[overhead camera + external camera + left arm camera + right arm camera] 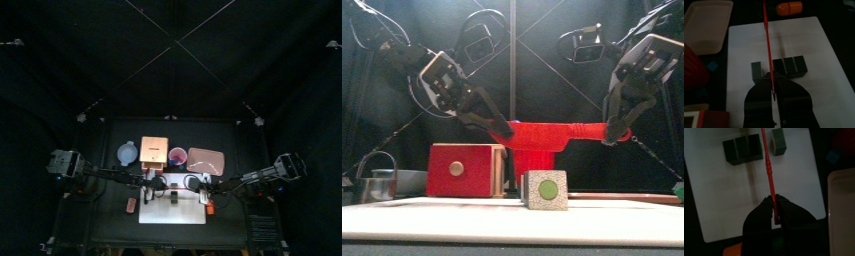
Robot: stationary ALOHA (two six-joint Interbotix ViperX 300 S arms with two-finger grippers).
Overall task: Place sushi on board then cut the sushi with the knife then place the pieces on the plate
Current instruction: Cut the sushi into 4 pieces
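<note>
V. dim overall, bg black; board [174,213] lit brightest

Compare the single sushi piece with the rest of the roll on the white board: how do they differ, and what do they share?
The single piece is one block, while the rest of the roll is about three blocks joined together, so it is longer. They lie apart, the single piece on one side of the red knife and the rest of the roll on the other. Both are dark green and lie on the white board.
</note>
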